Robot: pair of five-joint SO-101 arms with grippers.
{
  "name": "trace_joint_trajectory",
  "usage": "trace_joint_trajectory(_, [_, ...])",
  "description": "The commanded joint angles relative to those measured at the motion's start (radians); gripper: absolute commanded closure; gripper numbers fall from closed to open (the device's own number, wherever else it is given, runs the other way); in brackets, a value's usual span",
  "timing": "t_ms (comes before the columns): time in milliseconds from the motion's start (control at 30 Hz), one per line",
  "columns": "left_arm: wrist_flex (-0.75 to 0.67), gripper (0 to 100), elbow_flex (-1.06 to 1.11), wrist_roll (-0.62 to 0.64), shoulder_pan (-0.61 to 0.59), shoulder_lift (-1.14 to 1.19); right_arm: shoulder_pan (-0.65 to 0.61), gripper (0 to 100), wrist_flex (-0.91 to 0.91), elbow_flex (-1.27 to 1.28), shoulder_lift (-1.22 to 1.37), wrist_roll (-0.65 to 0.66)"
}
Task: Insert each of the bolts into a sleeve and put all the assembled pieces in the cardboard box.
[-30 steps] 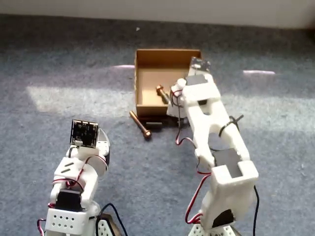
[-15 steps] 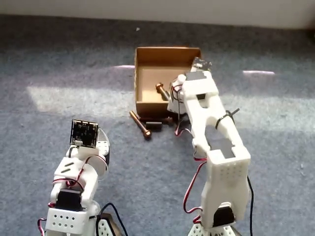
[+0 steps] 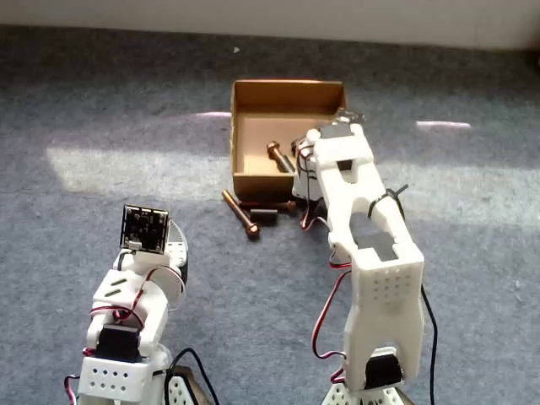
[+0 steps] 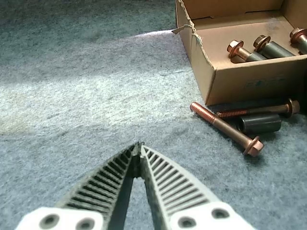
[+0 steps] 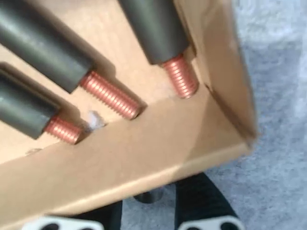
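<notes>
The cardboard box (image 3: pixel 232 135) stands on the carpet and holds three bolts in dark sleeves (image 4: pixel 244 51) (image 5: pixel 43 43). In front of its near wall (image 4: pixel 249 81) lie a long copper bolt (image 4: pixel 225 128) (image 3: pixel 240 212), a second bolt (image 4: pixel 254 110) (image 3: pixel 272 205) and an empty dark sleeve (image 4: pixel 260 122) (image 3: pixel 264 216). My right arm (image 3: pixel 346 169) leans over the box's near right corner. Its gripper (image 5: pixel 148 206) is open and empty just outside the box wall (image 5: pixel 144 158). My left gripper (image 4: pixel 139 146) is shut and empty, well short of the loose parts, with the left arm (image 3: pixel 135 295) folded near its base.
Grey carpet (image 3: pixel 126 126) spreads around the box, with a sunlit band across it. A pale wall edge (image 3: pixel 270 17) runs along the far side. Red and black cables (image 3: pixel 325 329) hang off the right arm.
The right arm has shifted a little to the right, still leaning over the box, uncovering the second loose bolt. The left arm has stayed still.
</notes>
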Motion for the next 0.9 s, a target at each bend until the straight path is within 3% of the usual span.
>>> trace_joint_trajectory(0, [-0.009,99,0.021,-0.014,-0.010,-0.053,-0.010,99.3,0.094,-0.070,-0.008,-0.018])
trace_joint_trajectory(100, [-0.009,99,0.021,-0.014,-0.008,-0.053,-0.010,99.3,0.203,-0.153,-0.008,-0.005])
trace_joint_trajectory(300, [-0.009,99,0.021,-0.014,-0.007,-0.053,-0.035,99.3,0.401,-0.286,-0.010,0.166])
trace_joint_trajectory(500, [-0.009,99,0.021,-0.014,-0.007,-0.053,-0.048,99.3,0.407,-0.294,-0.038,0.167])
trace_joint_trajectory(700, [-0.011,99,0.021,-0.014,-0.007,-0.053,-0.058,99.3,0.398,-0.076,-0.318,0.173])
trace_joint_trajectory(867, [-0.011,99,0.021,-0.014,-0.007,-0.053,-0.061,99.3,0.272,0.239,-0.570,0.173])
